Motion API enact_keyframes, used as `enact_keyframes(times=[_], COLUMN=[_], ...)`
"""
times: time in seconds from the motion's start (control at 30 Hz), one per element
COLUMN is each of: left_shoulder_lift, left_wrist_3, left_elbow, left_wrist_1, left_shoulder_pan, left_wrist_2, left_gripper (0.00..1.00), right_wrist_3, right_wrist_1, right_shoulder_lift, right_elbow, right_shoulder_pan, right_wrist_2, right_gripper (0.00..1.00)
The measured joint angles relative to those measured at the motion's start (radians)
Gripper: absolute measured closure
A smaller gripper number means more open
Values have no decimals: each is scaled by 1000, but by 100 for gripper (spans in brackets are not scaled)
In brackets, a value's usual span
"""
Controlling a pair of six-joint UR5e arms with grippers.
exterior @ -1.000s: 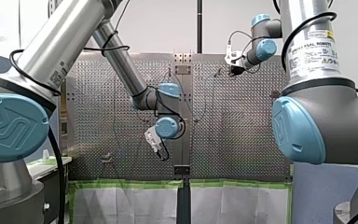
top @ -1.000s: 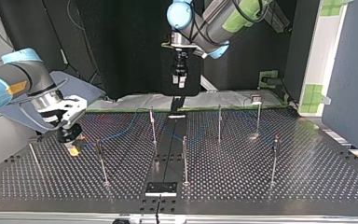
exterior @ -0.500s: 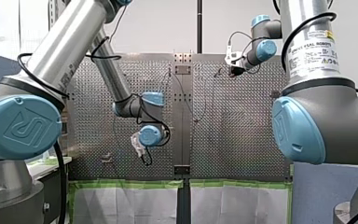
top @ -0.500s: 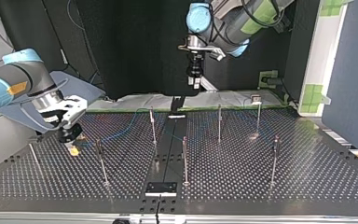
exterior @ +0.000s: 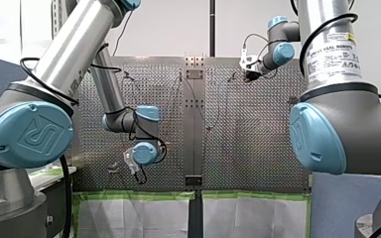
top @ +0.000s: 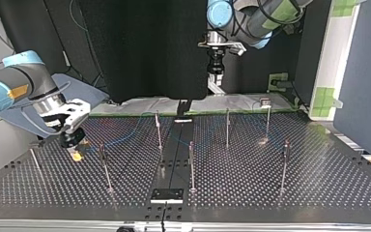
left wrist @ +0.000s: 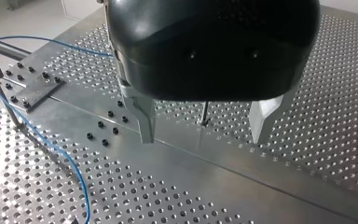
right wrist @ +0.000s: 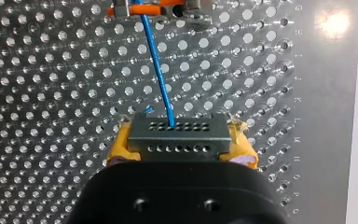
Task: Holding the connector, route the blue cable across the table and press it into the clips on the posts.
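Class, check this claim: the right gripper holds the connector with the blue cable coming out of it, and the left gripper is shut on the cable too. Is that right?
Not quite. The left wrist view shows the left gripper open, gripping nothing. The rest stands: the right gripper holds the connector, with the blue cable coming out of it.

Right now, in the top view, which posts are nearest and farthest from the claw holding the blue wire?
From my right gripper, shut on the connector:
1. Left post, just beside it.
2. Mid-left post, toward the view's middle.
3. Rightmost post, at the view's far right.
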Motion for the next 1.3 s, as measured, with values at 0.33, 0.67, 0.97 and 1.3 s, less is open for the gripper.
enact_keyframes(times=[0.33,0.67,0.97,1.3], left_shoulder_lift=[0,0,0,0], left_wrist_3=[6,7,7,7], left_elbow=[-78,-83,-83,-83], left_wrist_1=[24,24,24,24], left_shoulder_pan=[-7,-7,-7,-7], left_wrist_2=[-1,-1,-1,-1], left_gripper=[0,0,0,0], right_wrist_3=[-1,-1,-1,-1], right_wrist_1=[1,2,2,2], right_shoulder_lift=[1,1,2,2], right_elbow=[0,-1,-1,-1], right_shoulder_pan=[0,0,0,0], right_wrist_2=[3,3,3,3], right_gripper=[100,100,100,100])
